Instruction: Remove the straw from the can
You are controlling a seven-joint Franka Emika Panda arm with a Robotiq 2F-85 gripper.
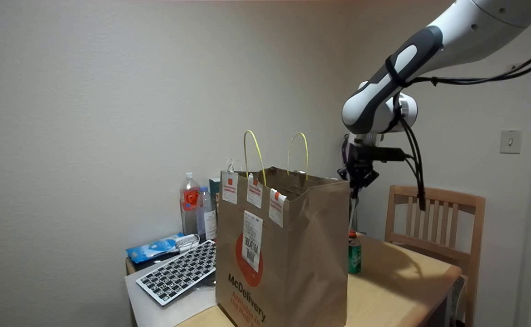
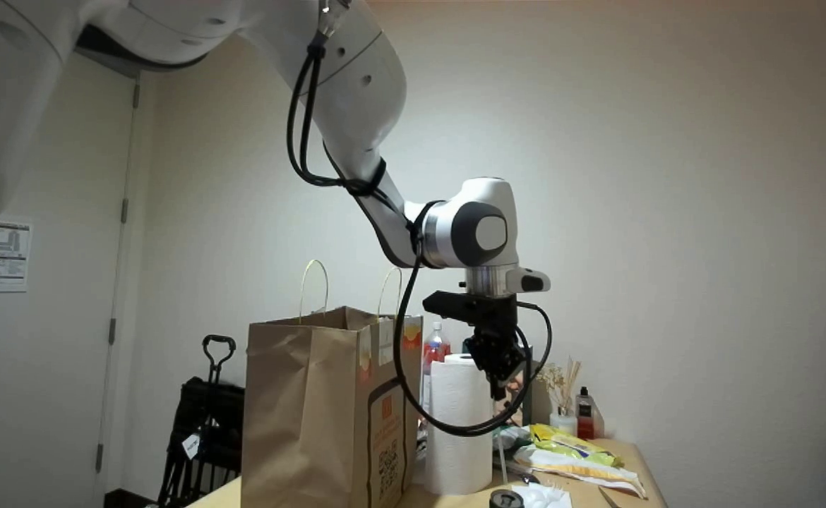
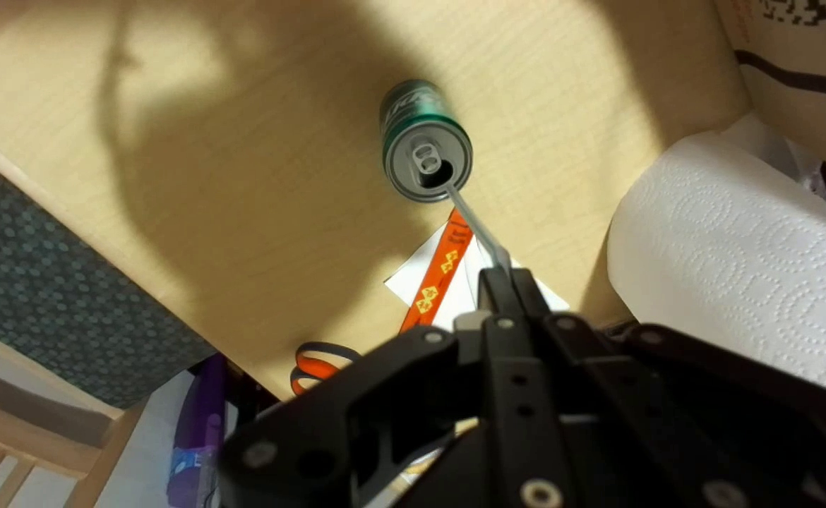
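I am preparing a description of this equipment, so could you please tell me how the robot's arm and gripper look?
The arm is white and smoothly rounded, with dark grey panels and a silvery collar. Black cables run outside it, secured by black straps. The gripper is black, with slender linked bars and round metal screw heads. I can make out no lettering on either.
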